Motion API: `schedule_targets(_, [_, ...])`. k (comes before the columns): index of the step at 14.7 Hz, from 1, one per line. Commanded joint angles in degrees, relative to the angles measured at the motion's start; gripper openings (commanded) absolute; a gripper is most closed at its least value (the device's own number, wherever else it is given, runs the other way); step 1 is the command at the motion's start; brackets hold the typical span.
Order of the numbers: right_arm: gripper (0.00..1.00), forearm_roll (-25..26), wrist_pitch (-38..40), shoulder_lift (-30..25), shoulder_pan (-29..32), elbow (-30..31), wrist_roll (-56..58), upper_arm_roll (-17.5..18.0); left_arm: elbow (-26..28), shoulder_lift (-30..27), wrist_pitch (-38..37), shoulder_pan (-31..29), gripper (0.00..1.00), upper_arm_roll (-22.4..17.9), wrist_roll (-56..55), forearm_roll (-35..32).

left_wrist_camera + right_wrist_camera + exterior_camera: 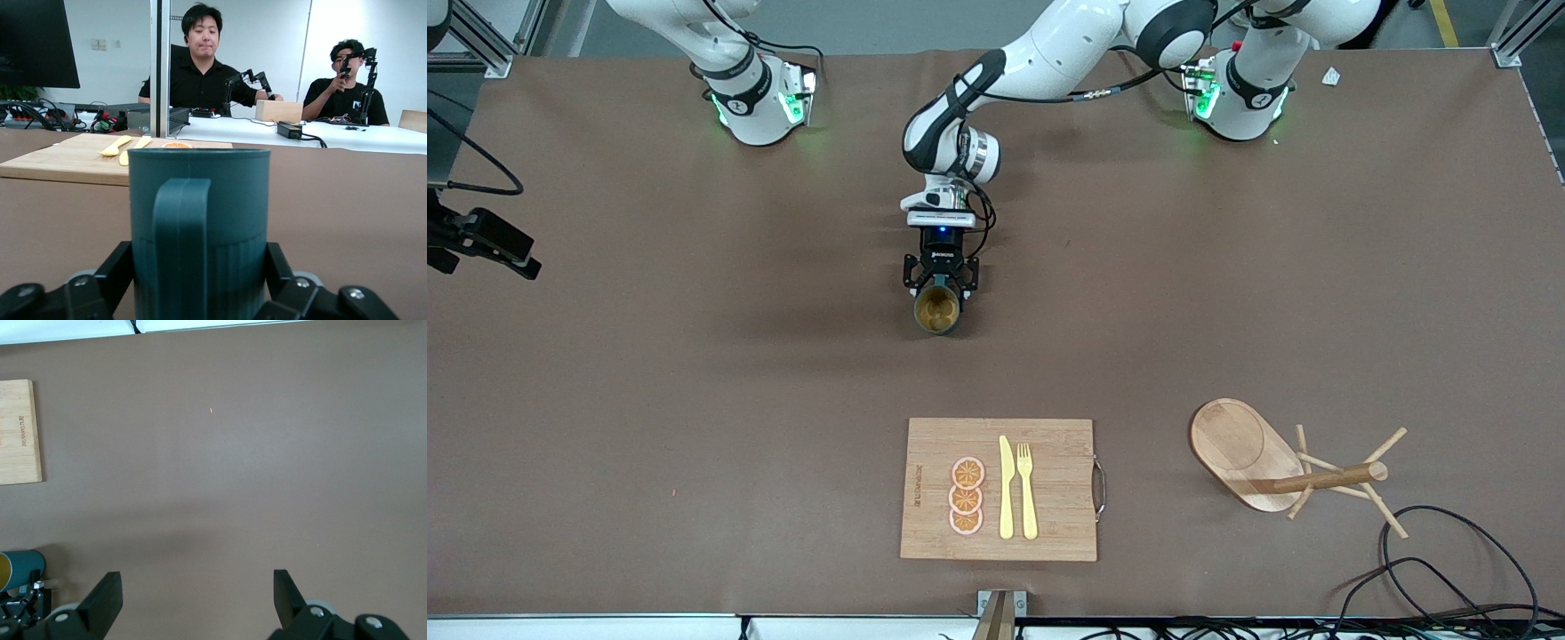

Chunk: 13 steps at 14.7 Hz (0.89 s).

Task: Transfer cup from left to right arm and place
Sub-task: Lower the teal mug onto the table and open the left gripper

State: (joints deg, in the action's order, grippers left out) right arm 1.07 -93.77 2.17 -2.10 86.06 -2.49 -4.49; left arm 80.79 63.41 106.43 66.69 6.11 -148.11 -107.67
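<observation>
While the left gripper (939,286) lets go of the upright teal mug (937,309), handle toward its wrist, the mug stands mid-table. The right gripper (197,600) waits with fingers wide apart, up over bare table toward its own arm's end.

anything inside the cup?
The cup, between the left gripper's fingers, shows only its bare tan inside, apparently empty. The bottom cannot be fully seen.

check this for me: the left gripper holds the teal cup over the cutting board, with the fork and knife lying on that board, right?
Not quite. The left gripper is letting go of the teal cup on bare table, not over the cutting board, which lies nearer the front camera. The front view shows it. The fork and knife do lie on that board.
</observation>
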Motion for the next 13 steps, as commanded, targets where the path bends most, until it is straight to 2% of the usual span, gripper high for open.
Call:
schedule_targets(1, [1.0, 1.0, 0.1, -1.3, 0.3, 1.0, 0.4, 0.3, 0.8, 0.2, -1.4, 1.5, 1.0, -0.4, -0.6, -0.4])
schedule_targets(3, [1.0, 1.0, 0.1, -1.3, 0.4, 1.0, 0.4, 0.3, 2.0, -0.2, -3.6, 2.6, 1.0, 0.2, -0.8, 1.0])
schedule_targets(4, [1.0, 1.0, 0.0, -1.3, 0.4, 0.9, 0.3, 0.3, 2.1, -0.4, -4.2, 3.0, 1.0, 1.8, -0.7, 3.1])
schedule_targets(9, [1.0, 0.3, 0.2, -1.1, 0.4, 0.6, 0.2, 0.2, 2.0, -2.1, -11.9, 5.5, 1.0, 7.9, 0.0, 16.6])
schedule_targets(11, [1.0, 0.3, 1.0, -0.8, 0.1, 1.3, 0.3, 0.3, 1.9, -3.1, -16.3, 5.6, 1.0, 10.4, 0.0, 19.8])
schedule_targets(13, [1.0, 0.0, 4.0, 0.2, -0.4, 1.3, 0.0, 0.5, 1.8, -4.4, -25.3, 5.6, 1.0, 15.1, 0.0, 24.8])
